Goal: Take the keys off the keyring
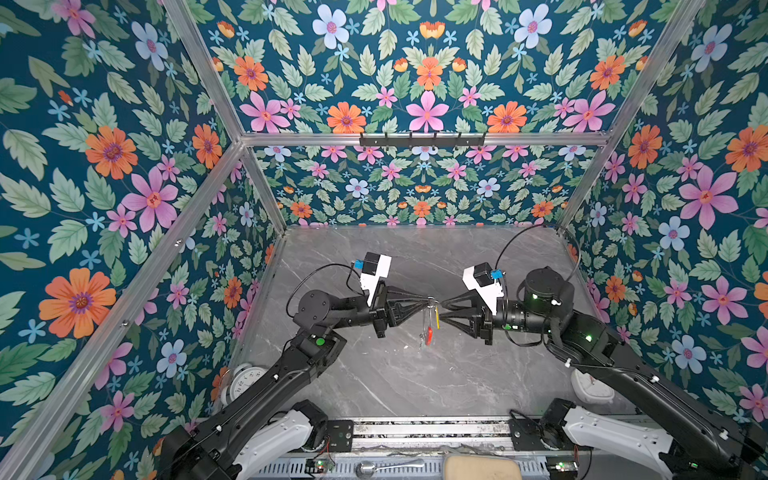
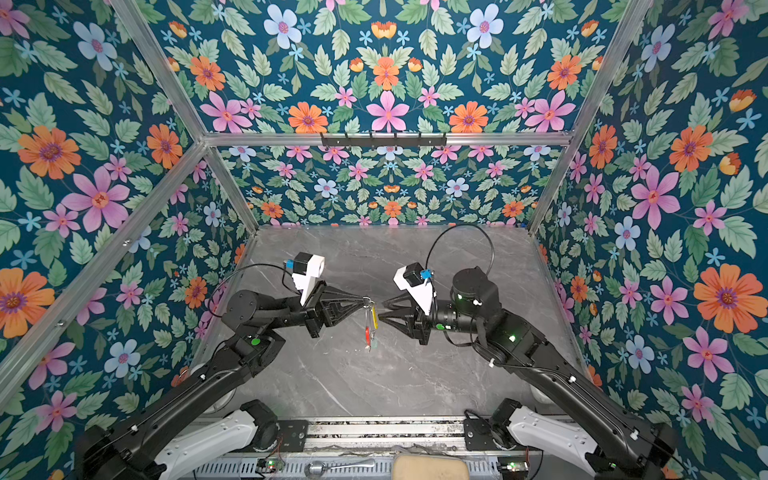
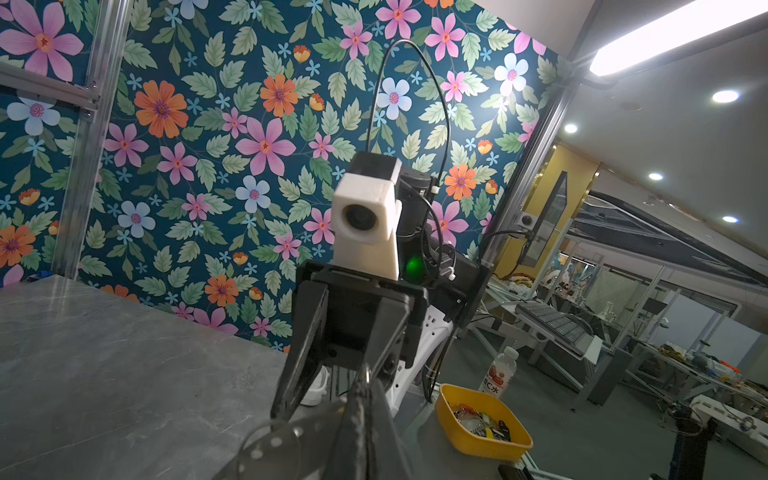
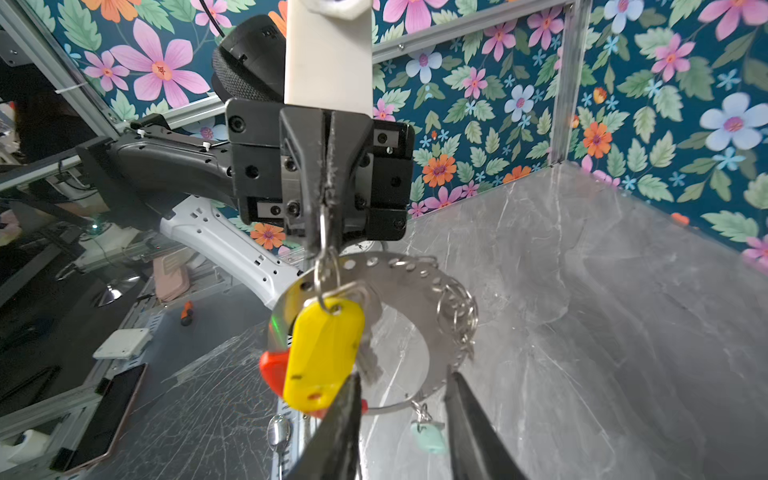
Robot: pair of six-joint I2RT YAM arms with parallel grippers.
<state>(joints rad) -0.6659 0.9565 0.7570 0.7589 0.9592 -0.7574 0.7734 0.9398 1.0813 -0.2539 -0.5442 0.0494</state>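
In both top views the keyring [image 1: 424, 322] hangs edge-on above the table between my two grippers. My left gripper [image 1: 428, 298] [image 2: 363, 298] is shut on a small split ring [image 4: 323, 226] at the top of the hoop. The right wrist view shows the flat grey hoop [image 4: 409, 276], its red sleeve [image 4: 272, 370], a key with a yellow tag [image 4: 324, 353] hanging from that split ring, and a mint tag [image 4: 430, 436] low on the hoop. My right gripper [image 4: 405, 415] [image 1: 442, 311] faces the hoop, open, one finger [image 4: 345, 415] beside the yellow tag.
A white alarm clock [image 1: 245, 380] lies under the left arm and a white object [image 1: 590, 386] under the right arm. A spoon [image 1: 390, 465] and a beige pad [image 1: 482, 467] sit beyond the table's front rail. A yellow bin [image 3: 482, 424] stands off the table.
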